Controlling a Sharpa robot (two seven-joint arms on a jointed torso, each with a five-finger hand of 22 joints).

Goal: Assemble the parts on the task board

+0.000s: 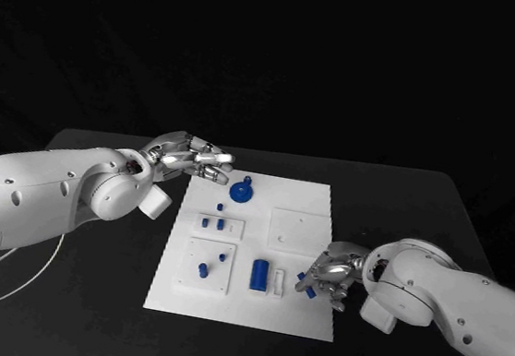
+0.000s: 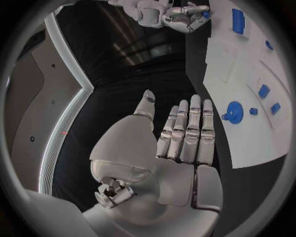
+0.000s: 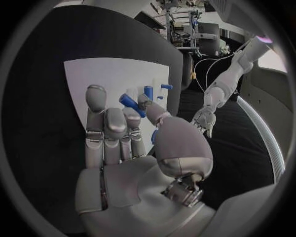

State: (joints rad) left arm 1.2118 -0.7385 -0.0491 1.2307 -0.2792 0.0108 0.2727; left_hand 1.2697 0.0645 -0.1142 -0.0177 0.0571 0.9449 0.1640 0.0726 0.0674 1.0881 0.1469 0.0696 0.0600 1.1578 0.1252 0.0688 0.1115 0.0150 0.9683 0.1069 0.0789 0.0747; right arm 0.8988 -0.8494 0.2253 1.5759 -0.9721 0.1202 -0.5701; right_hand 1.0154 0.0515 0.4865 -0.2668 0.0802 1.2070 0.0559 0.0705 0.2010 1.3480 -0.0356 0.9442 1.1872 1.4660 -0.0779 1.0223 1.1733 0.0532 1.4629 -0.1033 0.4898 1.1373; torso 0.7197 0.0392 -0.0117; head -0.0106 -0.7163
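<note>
The white task board (image 1: 288, 310) lies in the middle of the black table. On it are a round blue part (image 1: 243, 193), several small blue parts (image 1: 212, 222) and an upright blue block (image 1: 259, 275). My right hand (image 1: 329, 277) hovers at the board's right edge and pinches a small blue peg (image 3: 130, 103) between thumb and finger. My left hand (image 1: 191, 157) is off the board's far left corner, holding nothing. In the left wrist view its fingers (image 2: 187, 132) are stretched out straight, beside the round blue part (image 2: 234, 111).
A white square plate (image 1: 297, 230) sits on the board's right half, and a short white piece (image 1: 276, 281) stands next to the blue block. Black tabletop (image 1: 415, 206) surrounds the board on all sides.
</note>
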